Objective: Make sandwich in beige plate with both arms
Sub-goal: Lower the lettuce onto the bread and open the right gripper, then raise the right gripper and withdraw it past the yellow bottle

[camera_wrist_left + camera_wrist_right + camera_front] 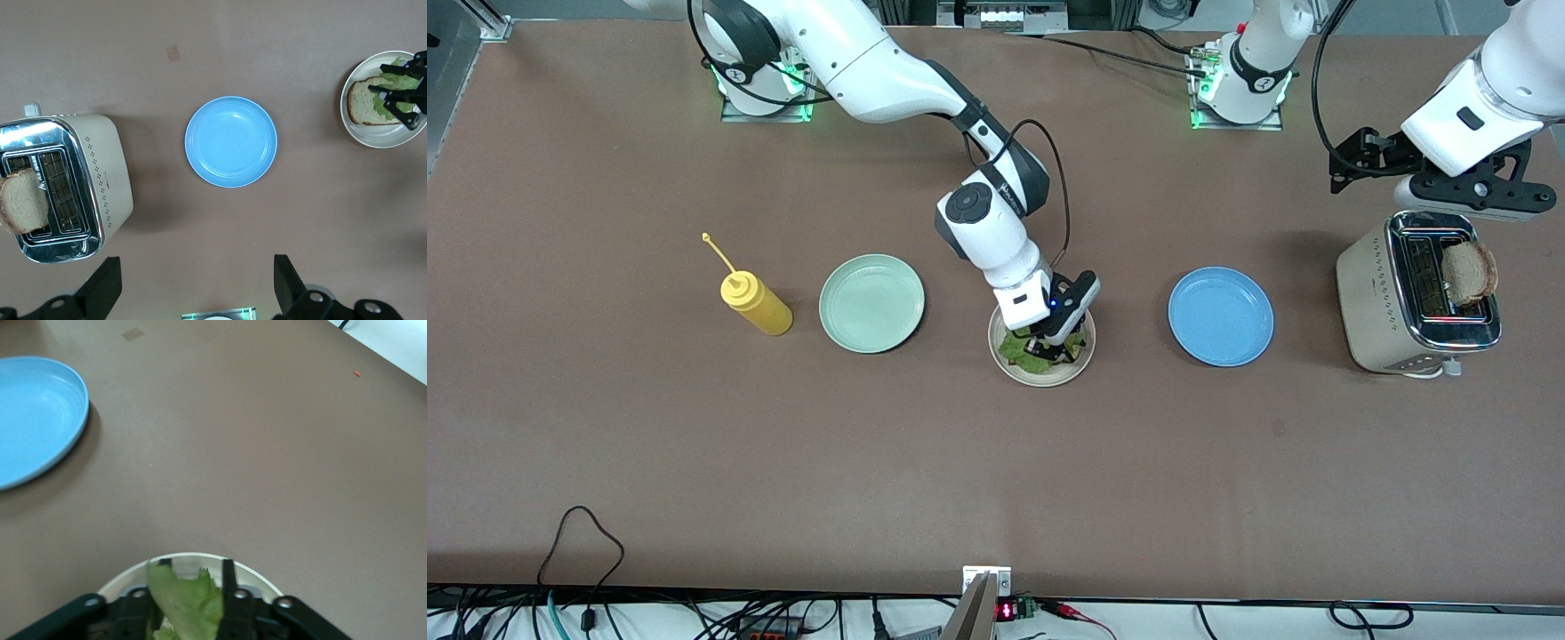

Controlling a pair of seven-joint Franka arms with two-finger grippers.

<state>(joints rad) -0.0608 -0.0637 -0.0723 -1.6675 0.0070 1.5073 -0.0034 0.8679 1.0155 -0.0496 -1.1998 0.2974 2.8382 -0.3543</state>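
The right gripper (1056, 342) is reaching down into the beige plate (1009, 364), its fingers parted a little around the lettuce (190, 603) lying on a bread slice (363, 103) directly beneath it. The left gripper (197, 290), spread wide and empty, is hovering beside the toaster (1369, 293), where the second bread slice (1469, 271) is standing upright, closest to this arm.

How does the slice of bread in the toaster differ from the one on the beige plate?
The toaster slice stands on edge, sticking up out of a slot of the toaster; the plate slice lies flat on the beige plate. The toaster slice is bare; the plate slice has lettuce partly over it, with the right gripper right above. Both are pale with brown crusts.
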